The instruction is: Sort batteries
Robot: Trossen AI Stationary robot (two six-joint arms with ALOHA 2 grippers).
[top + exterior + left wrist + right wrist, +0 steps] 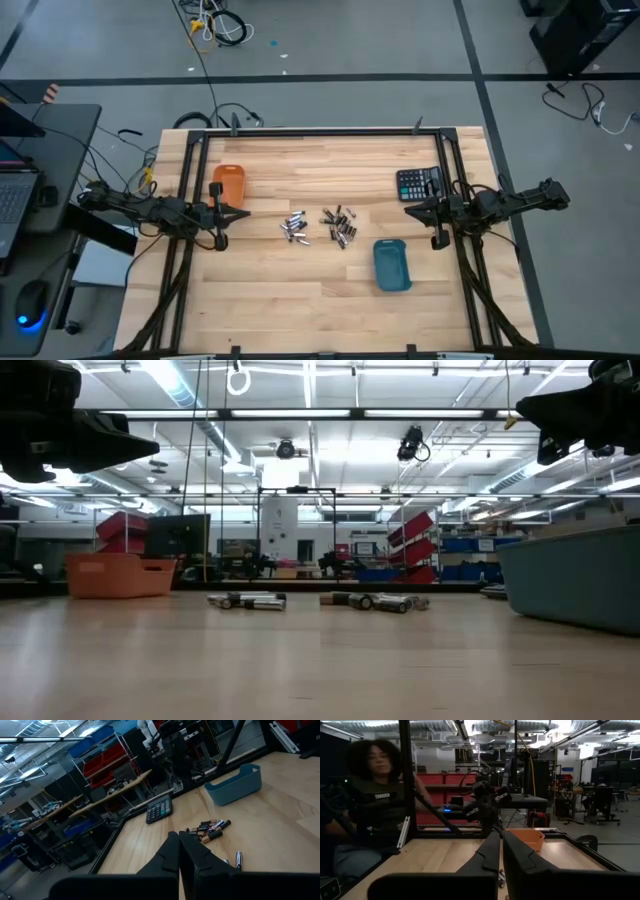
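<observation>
The batteries lie on the wooden table in two loose clusters, one (294,228) left of centre and one (340,226) right of it; the low view shows them lying on their sides (247,600) (375,601). My left gripper (246,212) hovers shut at the table's left, pointing level toward the batteries (210,829), and touches nothing. My right gripper (406,212) hovers shut at the table's right, facing the left one, also with nothing in it. In the wrist views, the left fingers (179,840) and the right fingers (501,840) are closed together.
An orange tray (229,185) stands at the far left, just beyond my left gripper. A blue tray (391,265) stands near the right, and a black calculator (419,183) lies at the far right. A person (372,785) sits beyond the table's near edge.
</observation>
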